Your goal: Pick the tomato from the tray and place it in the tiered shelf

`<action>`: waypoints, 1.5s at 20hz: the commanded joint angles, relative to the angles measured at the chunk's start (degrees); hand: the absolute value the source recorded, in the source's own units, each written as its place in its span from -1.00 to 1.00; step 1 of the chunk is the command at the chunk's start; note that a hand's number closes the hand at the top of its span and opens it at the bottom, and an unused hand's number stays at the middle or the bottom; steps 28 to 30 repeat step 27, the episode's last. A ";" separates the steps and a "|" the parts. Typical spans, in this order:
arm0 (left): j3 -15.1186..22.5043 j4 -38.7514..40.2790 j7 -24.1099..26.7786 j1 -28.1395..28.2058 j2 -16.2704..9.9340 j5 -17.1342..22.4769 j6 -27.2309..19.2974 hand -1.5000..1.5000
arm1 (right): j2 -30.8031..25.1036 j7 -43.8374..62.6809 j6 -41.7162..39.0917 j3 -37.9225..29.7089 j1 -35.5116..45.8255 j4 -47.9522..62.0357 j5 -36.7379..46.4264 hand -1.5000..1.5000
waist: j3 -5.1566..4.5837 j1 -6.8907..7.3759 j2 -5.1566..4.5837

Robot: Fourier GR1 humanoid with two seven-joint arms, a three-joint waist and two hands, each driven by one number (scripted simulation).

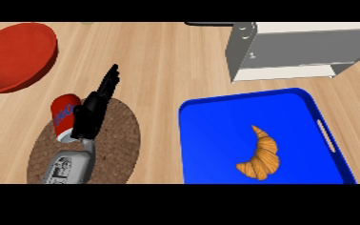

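The left hand (pixel 95 106), black with straight fingers spread slightly upward, is resting over a round brown woven mat (pixel 119 138) on the light wooden tabletop (pixel 169 62). A red can with a blue label (pixel 65 114) is sitting just beside that hand on the mat. A glossy blue rectangular tray (pixel 211 143) is lying at lower right, carrying a golden croissant (pixel 262 155); no tomato is showing on it. A grey-and-white tiered shelf (pixel 295 52) is standing beyond the tray. A red round plate (pixel 21 52) is lying at upper left.
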State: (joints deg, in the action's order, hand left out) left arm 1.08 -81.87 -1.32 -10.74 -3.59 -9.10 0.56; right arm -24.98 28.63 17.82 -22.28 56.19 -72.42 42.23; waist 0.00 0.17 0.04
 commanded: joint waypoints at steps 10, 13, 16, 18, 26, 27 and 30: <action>-1.45 1.82 3.47 1.90 -0.65 0.52 0.19 0.00 | -11.82 12.84 -2.30 -13.50 -0.13 -8.99 -8.74 -1.00 | -0.04 -1.41 0.29; -0.58 -0.80 2.76 2.56 -0.39 0.43 0.42 0.00 | -15.13 18.62 -8.70 -16.53 -3.32 -11.41 -12.14 -1.00 | -0.02 -1.55 0.41; -1.29 -0.33 1.86 2.43 -0.67 0.30 -0.14 0.00 | -21.17 19.54 -18.21 -22.03 -8.26 -12.44 -18.56 -1.00 | 0.03 -2.20 0.48; -0.33 -0.77 -0.55 2.15 0.36 -0.54 -1.07 0.00 | -22.49 20.91 -22.37 -25.16 -12.93 -15.97 -21.35 -1.00 | 0.06 -2.47 0.53; -0.91 1.38 2.64 2.05 0.20 -0.52 -0.94 0.00 | -29.53 13.66 -38.91 -44.87 -28.09 -14.29 -35.25 -1.00 | 0.05 -2.54 0.33; -2.42 -0.20 -0.55 -0.19 -1.67 0.94 0.65 0.00 | -29.58 14.60 -40.83 -47.00 -29.86 -14.89 -36.58 -1.00 | 0.05 -2.39 0.37; -2.42 -0.20 -0.55 -0.19 -1.67 0.94 0.65 0.00 | -29.58 14.60 -40.83 -47.00 -29.86 -14.89 -36.58 -1.00 | 0.05 -2.39 0.37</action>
